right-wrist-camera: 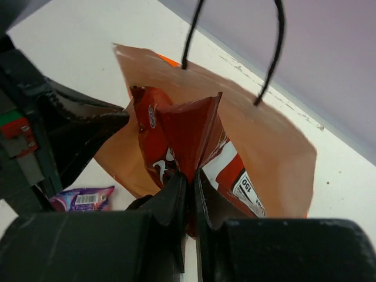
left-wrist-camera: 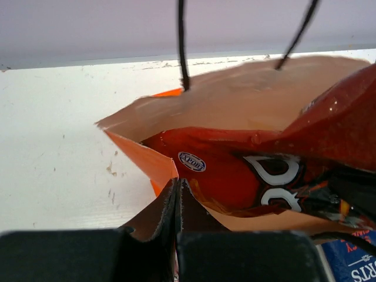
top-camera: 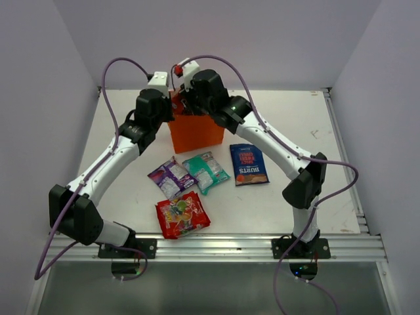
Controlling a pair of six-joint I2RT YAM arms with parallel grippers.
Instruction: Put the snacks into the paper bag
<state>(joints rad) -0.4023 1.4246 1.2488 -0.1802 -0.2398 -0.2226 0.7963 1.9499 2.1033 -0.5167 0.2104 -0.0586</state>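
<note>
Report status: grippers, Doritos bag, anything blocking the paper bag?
Left gripper shut on paper bag rim. Right gripper shut on Doritos bag, packet partway inside bag. Nothing blocking the mouth.

A flat white table top (top-camera: 295, 125) filled the middle of the scene, its surface marked by a few small dark scuffs (top-camera: 317, 133) towards its far right. A silver aluminium rail (top-camera: 223, 246) ran along the table's near edge, and a second, slimmer metal rail (top-camera: 344, 157) ran along its right edge. Plain pale lilac-grey walls (top-camera: 216, 39) rose behind the table and at both of its sides. A dull grey surface (top-camera: 216, 289) lay below the table's near edge.
</note>
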